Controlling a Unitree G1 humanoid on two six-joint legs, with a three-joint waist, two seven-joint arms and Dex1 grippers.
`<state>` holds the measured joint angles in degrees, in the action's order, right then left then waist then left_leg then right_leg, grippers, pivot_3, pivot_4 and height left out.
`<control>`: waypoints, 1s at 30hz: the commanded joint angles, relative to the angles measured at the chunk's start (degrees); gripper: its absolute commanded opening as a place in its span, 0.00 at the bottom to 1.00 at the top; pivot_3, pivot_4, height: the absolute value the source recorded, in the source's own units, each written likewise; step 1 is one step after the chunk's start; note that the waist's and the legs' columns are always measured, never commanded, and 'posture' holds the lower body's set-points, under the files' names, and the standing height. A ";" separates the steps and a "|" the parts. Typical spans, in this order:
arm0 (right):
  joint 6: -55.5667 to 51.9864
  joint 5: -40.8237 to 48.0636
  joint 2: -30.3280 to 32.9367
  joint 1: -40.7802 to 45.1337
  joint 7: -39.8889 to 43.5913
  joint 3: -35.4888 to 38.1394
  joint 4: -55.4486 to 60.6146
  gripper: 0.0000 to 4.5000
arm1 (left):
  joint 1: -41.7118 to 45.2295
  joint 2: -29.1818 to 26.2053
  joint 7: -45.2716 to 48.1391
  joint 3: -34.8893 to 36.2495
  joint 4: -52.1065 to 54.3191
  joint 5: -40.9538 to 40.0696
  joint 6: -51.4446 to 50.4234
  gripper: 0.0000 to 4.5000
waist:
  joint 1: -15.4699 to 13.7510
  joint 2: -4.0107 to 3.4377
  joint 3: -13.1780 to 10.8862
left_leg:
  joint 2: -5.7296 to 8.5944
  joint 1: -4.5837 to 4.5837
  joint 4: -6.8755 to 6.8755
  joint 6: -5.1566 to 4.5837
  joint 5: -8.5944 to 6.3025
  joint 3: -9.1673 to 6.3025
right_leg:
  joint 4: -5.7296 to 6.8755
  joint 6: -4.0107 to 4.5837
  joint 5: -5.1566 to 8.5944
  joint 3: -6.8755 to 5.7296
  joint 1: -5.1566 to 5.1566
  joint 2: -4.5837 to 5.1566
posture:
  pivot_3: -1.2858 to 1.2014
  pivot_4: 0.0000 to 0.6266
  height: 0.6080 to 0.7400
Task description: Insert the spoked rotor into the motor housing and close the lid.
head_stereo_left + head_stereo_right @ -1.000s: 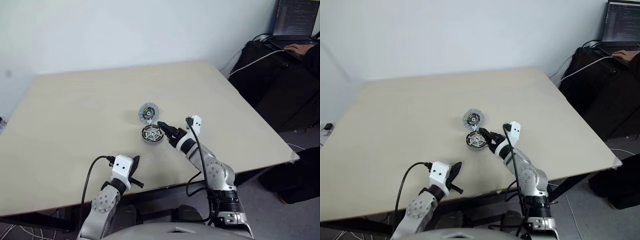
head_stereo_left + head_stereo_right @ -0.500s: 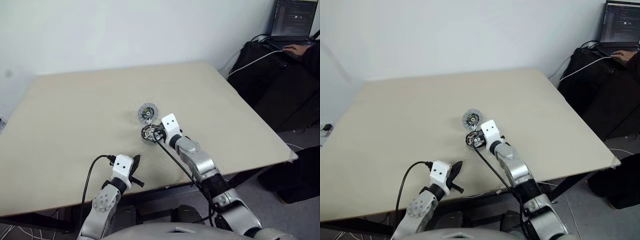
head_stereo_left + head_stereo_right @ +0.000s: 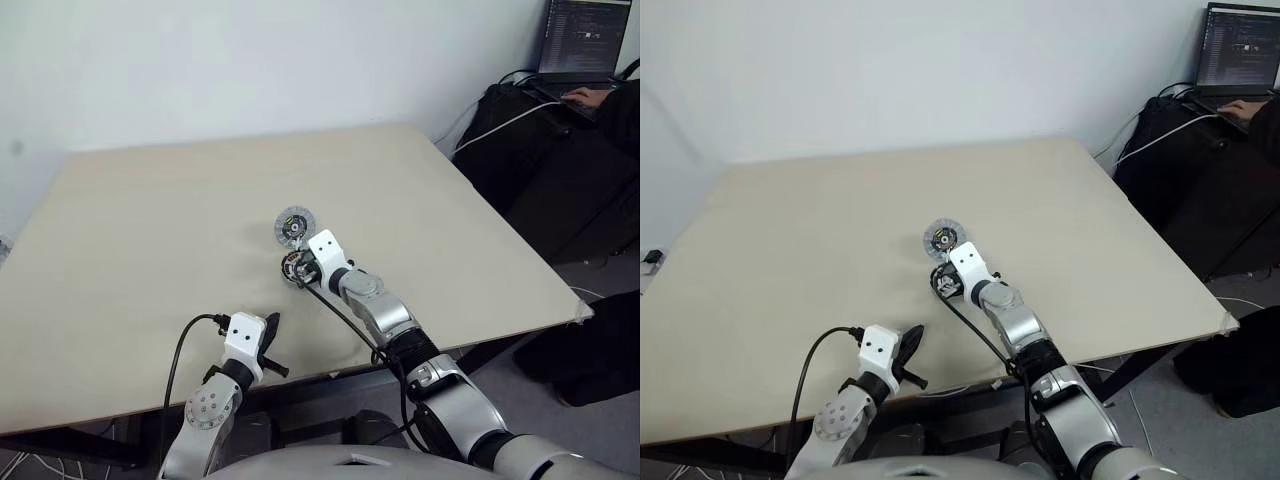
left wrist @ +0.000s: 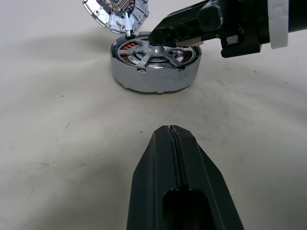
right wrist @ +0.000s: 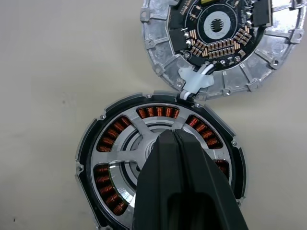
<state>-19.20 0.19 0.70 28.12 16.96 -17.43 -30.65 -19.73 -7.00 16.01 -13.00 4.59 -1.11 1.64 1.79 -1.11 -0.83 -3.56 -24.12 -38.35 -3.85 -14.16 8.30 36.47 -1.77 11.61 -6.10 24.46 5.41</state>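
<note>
The motor housing lies on the table, its copper windings showing between the silver spokes of the spoked rotor, which sits inside it. The lid stands tilted up just beyond, dark centre facing me, joined to the housing by short white wires. My right gripper is shut, its tips pointing down onto the rotor's hub. My left gripper is shut and empty, low over the table on the near side of the housing, a short way from it.
A black cable loops from my left wrist at the table's near edge. At the back right, off the table, a person's hand rests at a laptop on a black surface.
My right gripper has shut, rolled its wrist over, and moved left and down from beside the housing onto the rotor's hub. The left gripper has stayed still.
</note>
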 commanded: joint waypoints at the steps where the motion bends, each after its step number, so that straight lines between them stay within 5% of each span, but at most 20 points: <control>1: 0.19 0.66 -0.45 -0.22 1.63 1.32 3.10 0.01 | 0.27 0.31 -0.53 -0.35 3.20 0.31 0.52 0.00 | 0.02 0.01 0.00 | 0.00 0.03 0.00 0.00 0.00 0.02 | 0.03 0.01 0.01 0.02 0.00 0.01 | 0.52 0.00 1.00; 8: -0.04 -2.34 6.51 0.62 11.00 -3.25 14.40 0.01 | 1.36 0.32 -0.36 -0.42 3.17 0.00 -0.32 0.00 | -0.10 0.03 -0.04 | 0.02 0.06 -0.01 0.00 0.00 0.09 | 0.20 0.06 0.04 0.11 0.08 0.08 | 0.52 0.00 1.00; 12: -1.83 -5.24 12.33 2.43 18.63 -7.60 18.89 0.19 | 2.07 0.55 -0.26 -0.60 2.87 -0.13 -0.68 0.00 | -0.11 0.06 -0.06 | 0.01 0.09 0.00 0.00 0.00 0.09 | 0.22 0.12 0.08 0.12 0.10 0.08 | 0.52 0.00 1.00; 19: -0.10 -10.87 17.62 5.47 26.22 -14.00 19.53 0.70 | 1.99 1.04 -0.84 -1.10 3.25 0.02 -0.97 0.00 | -0.27 0.18 -0.14 | 0.01 0.10 0.01 0.00 0.00 0.09 | 0.25 0.16 0.12 0.10 0.11 0.08 | 0.52 0.00 1.00; 30: 6.62 -18.76 20.04 13.59 35.96 -21.56 11.59 0.70 | 1.26 1.26 -1.57 -1.22 3.76 -0.04 -0.84 0.00 | -0.35 0.43 -0.33 | 0.01 0.09 0.02 0.01 0.00 0.10 | 0.24 0.17 0.12 0.09 0.13 0.10 | 0.52 0.00 1.00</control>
<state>-14.36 -17.29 20.61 39.42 51.80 -38.86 -18.54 -18.96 -6.25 14.75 -14.08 5.66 -1.11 0.29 1.44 -0.67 -1.15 -3.55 -24.03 -38.33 -3.84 -14.16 8.40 36.71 -1.61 11.73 -6.01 24.59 5.51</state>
